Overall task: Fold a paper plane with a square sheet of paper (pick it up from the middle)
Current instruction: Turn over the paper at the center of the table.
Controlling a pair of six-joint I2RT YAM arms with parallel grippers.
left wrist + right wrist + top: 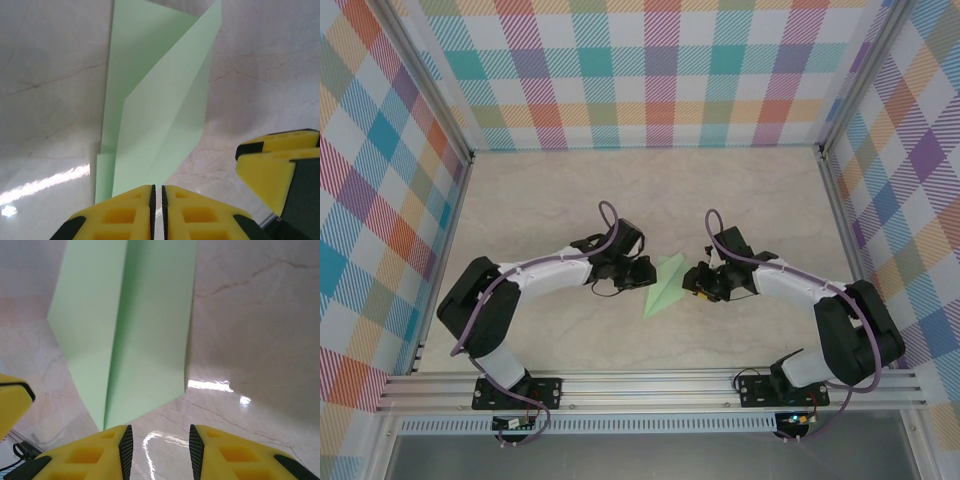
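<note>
The pale-green sheet of paper [665,285] lies on the marble-look table between both grippers, folded into a slim pointed shape with a centre crease. Its point faces the near left. My left gripper [642,272] sits at its left side. In the left wrist view the left gripper [158,192] is shut, with only a hairline gap, and the folded paper [160,100] spreads out just ahead of its tips. My right gripper [157,440] is open over bare table, its left finger at the near edge of the paper [135,330]. The right gripper's yellow finger [280,170] shows at the side.
Checked walls [650,70] close the table in at the back and both sides. An aluminium rail [650,385] runs along the near edge by the arm bases. Bare tabletop [620,190] lies behind the grippers.
</note>
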